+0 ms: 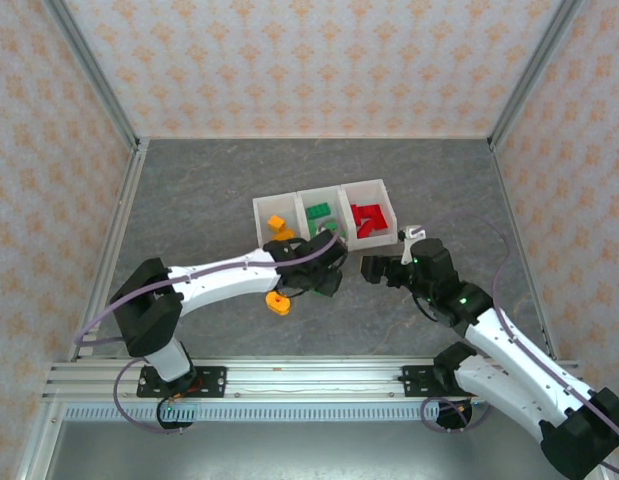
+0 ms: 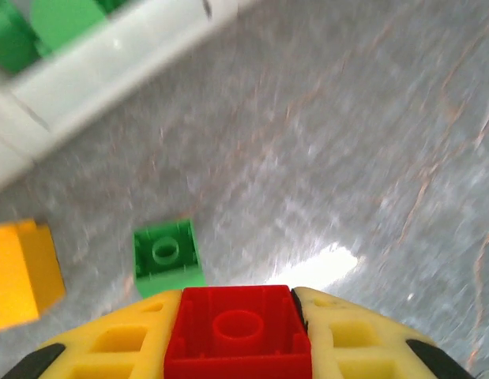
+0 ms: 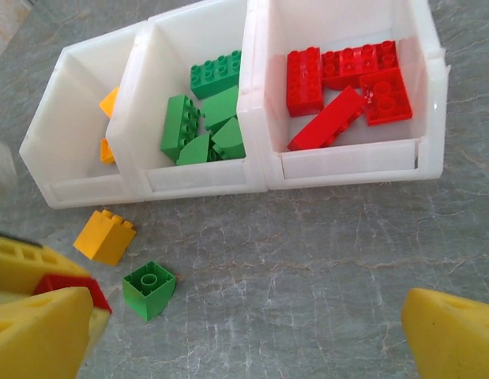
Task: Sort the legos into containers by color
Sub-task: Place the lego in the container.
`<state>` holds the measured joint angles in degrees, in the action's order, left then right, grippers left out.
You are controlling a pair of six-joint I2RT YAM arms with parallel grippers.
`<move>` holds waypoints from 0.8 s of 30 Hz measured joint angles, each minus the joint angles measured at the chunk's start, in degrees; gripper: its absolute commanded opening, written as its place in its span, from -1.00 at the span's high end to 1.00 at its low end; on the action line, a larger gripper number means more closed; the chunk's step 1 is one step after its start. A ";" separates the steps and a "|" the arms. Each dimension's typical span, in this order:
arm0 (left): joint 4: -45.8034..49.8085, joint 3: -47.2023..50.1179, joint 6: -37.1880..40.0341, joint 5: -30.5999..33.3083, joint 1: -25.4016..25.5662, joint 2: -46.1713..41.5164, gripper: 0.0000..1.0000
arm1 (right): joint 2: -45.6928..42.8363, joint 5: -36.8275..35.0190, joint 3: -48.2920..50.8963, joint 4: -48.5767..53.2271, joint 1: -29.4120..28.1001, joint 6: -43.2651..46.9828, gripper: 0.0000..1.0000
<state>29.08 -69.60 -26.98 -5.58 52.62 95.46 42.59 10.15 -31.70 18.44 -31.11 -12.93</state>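
**Red brick pinched in front of the containers**

The red brick [image 2: 238, 335] is squeezed tight between the yellow fingers of the left gripper [image 2: 238, 312], just in front of the containers [image 3: 268, 170].

The left wrist view is very close. It shows a loose green brick [image 2: 167, 257] on the grey table [image 2: 347, 158], just past the red one. An orange-yellow brick [image 2: 19, 272] lies near it but not touching.

The right wrist view looks into all three white containers in their row. The left one has orange bricks [image 3: 108, 103], the middle one green bricks [image 3: 205, 118], and the right one red bricks [image 3: 347, 79]. The right gripper [image 3: 246, 308] is spread wide with nothing in it.

From above you can see an orange piece [image 1: 278, 302] on the table beside the left arm.
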 measured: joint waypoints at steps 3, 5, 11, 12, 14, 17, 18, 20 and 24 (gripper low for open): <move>-0.37 -5.31 0.52 -0.33 -3.80 2.95 0.49 | -2.54 -2.21 0.00 0.09 0.00 0.00 -0.99; -0.44 -8.74 0.74 -0.68 -6.12 5.57 0.49 | -4.74 -4.09 0.00 0.20 0.02 -0.04 -0.99; 0.24 -25.35 3.02 -2.16 -8.48 18.47 0.49 | -11.28 -9.33 0.00 0.13 0.02 -0.20 -0.99; 0.28 -28.50 3.28 -2.60 -8.37 20.79 0.49 | -12.04 -9.84 0.00 0.11 0.02 -0.20 -0.99; 0.72 -34.29 3.82 -3.21 -8.33 25.14 0.48 | -13.05 -10.25 0.02 0.00 0.02 -0.17 -0.99; 1.49 -41.66 4.24 -3.50 -8.44 30.91 0.44 | -14.05 -10.25 0.11 -0.17 0.02 -0.15 -0.99; 1.57 -43.54 4.24 -3.54 -8.55 32.48 0.38 | -14.05 -10.25 0.11 -0.26 0.02 -0.15 -0.99; 1.70 -47.12 4.13 -3.56 -8.76 35.36 0.26 | -14.05 -10.23 0.22 -0.35 0.02 -0.15 -0.99; 1.29 -53.07 2.45 -3.65 -9.29 39.93 -0.03 | -13.92 -10.23 0.37 -0.46 0.02 -0.15 -0.99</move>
<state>30.37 -122.67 -24.53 -9.23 43.33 135.39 28.67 -0.08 -31.33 17.98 -31.09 -13.08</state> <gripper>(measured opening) 0.444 0.997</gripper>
